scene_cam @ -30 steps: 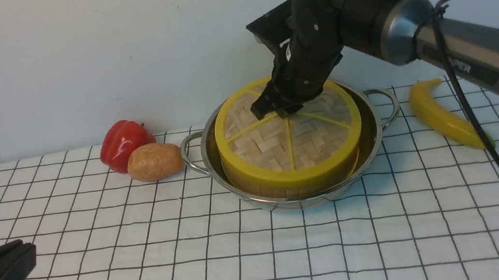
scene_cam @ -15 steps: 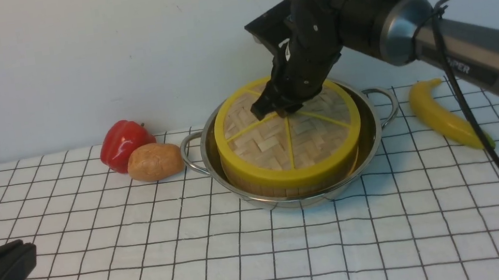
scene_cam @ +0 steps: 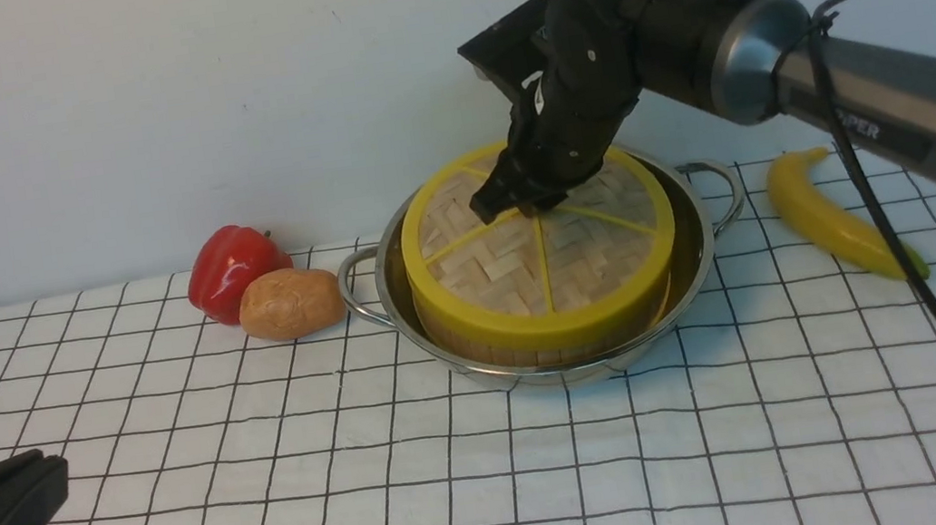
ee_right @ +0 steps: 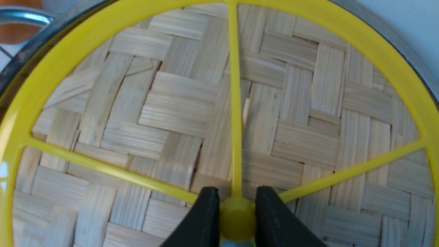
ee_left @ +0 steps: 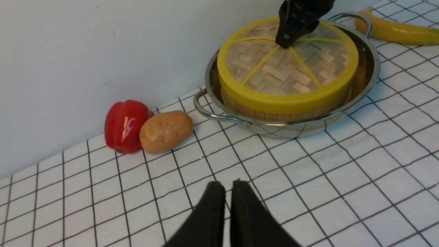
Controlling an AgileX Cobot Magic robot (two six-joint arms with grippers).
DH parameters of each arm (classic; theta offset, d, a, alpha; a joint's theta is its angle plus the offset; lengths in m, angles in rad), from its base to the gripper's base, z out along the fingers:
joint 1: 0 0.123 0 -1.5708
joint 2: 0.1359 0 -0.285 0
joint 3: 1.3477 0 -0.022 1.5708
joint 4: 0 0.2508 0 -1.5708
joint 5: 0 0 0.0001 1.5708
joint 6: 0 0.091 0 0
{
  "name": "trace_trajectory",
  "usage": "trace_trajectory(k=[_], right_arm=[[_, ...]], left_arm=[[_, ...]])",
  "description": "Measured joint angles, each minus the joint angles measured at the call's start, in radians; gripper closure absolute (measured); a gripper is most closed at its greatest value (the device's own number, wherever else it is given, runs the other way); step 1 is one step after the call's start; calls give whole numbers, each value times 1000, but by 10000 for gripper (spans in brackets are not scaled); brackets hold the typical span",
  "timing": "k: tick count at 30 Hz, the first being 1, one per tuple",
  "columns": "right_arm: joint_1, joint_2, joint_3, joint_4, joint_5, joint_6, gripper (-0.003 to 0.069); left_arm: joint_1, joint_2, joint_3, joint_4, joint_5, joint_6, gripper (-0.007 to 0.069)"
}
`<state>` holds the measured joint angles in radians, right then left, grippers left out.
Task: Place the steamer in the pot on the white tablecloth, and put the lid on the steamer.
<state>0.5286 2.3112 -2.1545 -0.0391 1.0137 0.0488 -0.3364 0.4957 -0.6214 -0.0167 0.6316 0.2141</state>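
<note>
The pot stands on the white tablecloth at the back middle. The steamer sits inside it; only its slatted side shows under the lid, which lies flat on top of it. My right gripper is shut on the lid's yellow centre hub, one finger on each side. The lid fills the right wrist view. My left gripper is shut and empty, high over the cloth at the near left, far from the pot. The steamer's contents are hidden.
A red bell pepper and a brown potato lie just left of the pot's left handle. A yellow banana lies to its right. A pale wall runs close behind the pot.
Almost nothing. My right gripper, the lid and the pot have shifted very slightly away from me. The left arm has not moved.
</note>
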Motion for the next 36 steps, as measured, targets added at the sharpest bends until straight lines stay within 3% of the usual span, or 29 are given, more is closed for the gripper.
trace_trajectory(k=[9,13,17,23,31,35,36], right_arm=[[0,3,0,-4,-15,0,476],[0,4,0,-8,-16,0,386],[0,2,0,-12,21,0,253],[0,-58,-19,-12,113,0,189],[0,-234,-52,-12,200,-3,212],[0,-347,-52,-12,208,-5,321],[0,-397,-52,-11,209,-10,397]], left_arm=[[0,0,0,0,0,0,602],[0,0,0,0,2,0,602],[0,0,0,0,5,0,602],[0,0,0,0,7,0,602],[0,0,0,0,7,0,602],[0,0,0,0,7,0,597],[0,0,0,0,7,0,592]])
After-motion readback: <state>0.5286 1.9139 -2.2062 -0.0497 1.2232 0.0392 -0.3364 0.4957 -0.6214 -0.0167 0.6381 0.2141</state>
